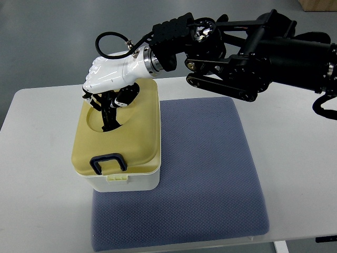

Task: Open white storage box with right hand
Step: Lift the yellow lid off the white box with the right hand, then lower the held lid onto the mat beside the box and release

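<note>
A white storage box (129, 182) with a pale yellow lid (134, 137) stands on the left edge of a blue-grey mat (205, 174). The lid is down, and a dark latch handle (108, 163) sits at its near edge. My right hand (108, 103), white-backed with black fingers, reaches in from the upper right and hovers over the far end of the lid. Its fingers (107, 113) point down, loosely curled, into the oval recess on top of the lid. I cannot tell whether they press on it. Nothing is gripped.
The box and mat lie on a white table (295, 158). The right arm's black links (247, 58) span the table's far right. Grey floor shows beyond the far edge.
</note>
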`<state>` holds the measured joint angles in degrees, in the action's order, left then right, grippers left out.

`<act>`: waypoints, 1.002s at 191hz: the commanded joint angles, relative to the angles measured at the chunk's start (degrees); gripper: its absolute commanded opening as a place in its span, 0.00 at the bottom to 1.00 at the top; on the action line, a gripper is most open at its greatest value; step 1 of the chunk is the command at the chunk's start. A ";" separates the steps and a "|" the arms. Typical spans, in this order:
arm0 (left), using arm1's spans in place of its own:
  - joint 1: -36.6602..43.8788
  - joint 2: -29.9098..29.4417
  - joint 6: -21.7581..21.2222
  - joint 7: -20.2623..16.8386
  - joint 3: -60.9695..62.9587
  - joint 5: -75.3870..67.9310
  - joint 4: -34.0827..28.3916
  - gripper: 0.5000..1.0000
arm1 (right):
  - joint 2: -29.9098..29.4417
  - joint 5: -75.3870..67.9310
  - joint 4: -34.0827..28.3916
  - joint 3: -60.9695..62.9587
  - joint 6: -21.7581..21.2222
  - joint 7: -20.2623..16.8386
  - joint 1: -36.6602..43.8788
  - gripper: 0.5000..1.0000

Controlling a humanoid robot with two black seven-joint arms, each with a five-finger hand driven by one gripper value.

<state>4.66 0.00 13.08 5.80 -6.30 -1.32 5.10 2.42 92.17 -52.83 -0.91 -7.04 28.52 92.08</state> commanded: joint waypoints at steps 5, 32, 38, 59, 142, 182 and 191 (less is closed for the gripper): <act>0.00 0.00 0.01 0.00 -0.03 0.00 0.00 1.00 | 1.80 -0.15 -0.08 2.58 -0.34 0.13 0.64 0.00; 0.00 0.00 0.01 0.00 -0.03 0.00 0.00 1.00 | 6.36 -0.59 -0.61 5.21 -0.43 0.84 1.35 0.00; 0.00 0.00 0.01 0.00 -0.03 0.00 0.00 1.00 | 7.68 -0.59 -0.79 5.91 -0.43 1.63 1.35 0.00; 0.00 0.00 0.01 0.00 0.06 0.00 0.00 1.00 | 12.26 -0.77 -0.96 6.71 -0.17 3.91 1.26 0.00; 0.00 0.00 0.01 0.00 -0.03 0.00 0.00 1.00 | 34.40 0.02 -6.41 10.75 7.65 6.48 -14.12 0.00; 0.00 0.00 0.01 0.00 -0.03 0.00 0.00 1.00 | 37.22 3.10 -6.41 9.96 14.42 6.48 -23.26 0.00; 0.00 0.00 0.01 0.00 0.06 0.00 0.00 1.00 | 37.74 3.54 -6.41 9.78 15.83 6.48 -24.93 0.00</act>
<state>4.66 0.00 13.11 5.79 -6.29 -1.32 5.10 39.19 94.34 -59.24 9.17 6.05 35.00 70.95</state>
